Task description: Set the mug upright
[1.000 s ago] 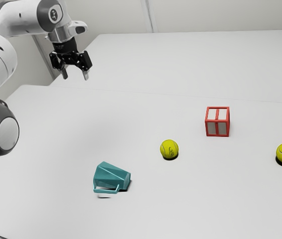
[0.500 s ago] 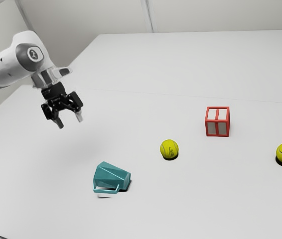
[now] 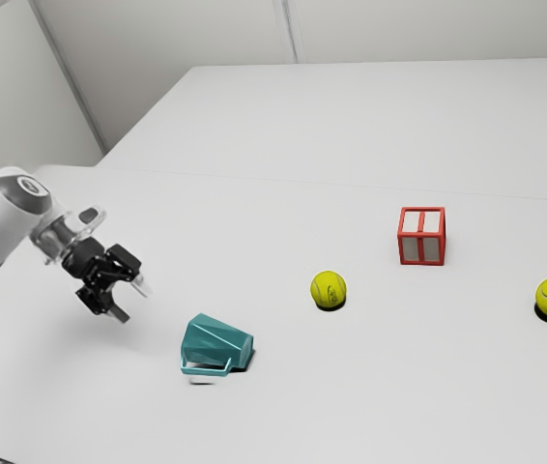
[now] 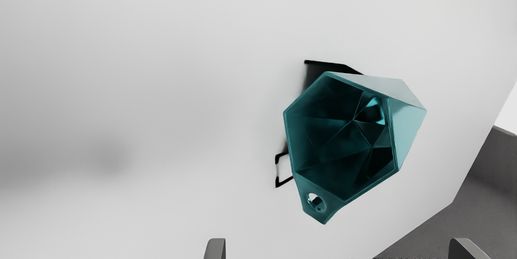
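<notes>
White table (image 3: 380,387), gripper (image 3: 133,303) lower than before, fingers (image 4: 215,249) apart, teal mug (image 3: 215,342) still on its side, mouth facing the gripper

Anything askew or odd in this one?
Yes: the teal mug lies on its side on the white table, its open mouth facing the open jaws, where a mug would normally stand upright. I see no spill or damage.

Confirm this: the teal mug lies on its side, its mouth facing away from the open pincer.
One part is wrong: the wrist view shows the mouth of the teal mug facing the pincer. The mug does lie on its side, and the pincer is open.
</notes>
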### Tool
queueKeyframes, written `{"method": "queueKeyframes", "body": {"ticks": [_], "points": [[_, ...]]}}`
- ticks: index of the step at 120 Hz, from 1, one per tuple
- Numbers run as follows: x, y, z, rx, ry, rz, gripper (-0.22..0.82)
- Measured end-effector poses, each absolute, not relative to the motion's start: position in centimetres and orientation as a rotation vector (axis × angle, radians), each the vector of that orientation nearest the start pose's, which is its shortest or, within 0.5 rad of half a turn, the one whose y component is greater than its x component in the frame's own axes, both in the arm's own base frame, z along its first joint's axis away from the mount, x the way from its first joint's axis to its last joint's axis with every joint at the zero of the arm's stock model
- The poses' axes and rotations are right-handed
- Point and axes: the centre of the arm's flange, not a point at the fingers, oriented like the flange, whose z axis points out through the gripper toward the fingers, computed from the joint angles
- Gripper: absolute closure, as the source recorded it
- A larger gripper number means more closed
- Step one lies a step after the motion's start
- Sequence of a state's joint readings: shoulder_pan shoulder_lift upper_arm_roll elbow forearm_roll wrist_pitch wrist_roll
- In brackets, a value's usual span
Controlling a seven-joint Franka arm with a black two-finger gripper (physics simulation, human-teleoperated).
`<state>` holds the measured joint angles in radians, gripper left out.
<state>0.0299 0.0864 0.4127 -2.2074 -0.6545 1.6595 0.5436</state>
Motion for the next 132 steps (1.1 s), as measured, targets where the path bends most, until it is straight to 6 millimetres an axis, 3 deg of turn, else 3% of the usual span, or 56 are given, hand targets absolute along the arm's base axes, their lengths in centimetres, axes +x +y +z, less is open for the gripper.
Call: {"method": "queueKeyframes", "body": {"ticks": [47,71,132], "points": [[45.6,12.5,29.8,2.225,0.04,-0.102,0.0],[45.5,10.3,28.9,2.167,-0.033,-0.046,0.0],[44.2,6.8,28.5,2.078,-0.154,0.027,0.0]]}}
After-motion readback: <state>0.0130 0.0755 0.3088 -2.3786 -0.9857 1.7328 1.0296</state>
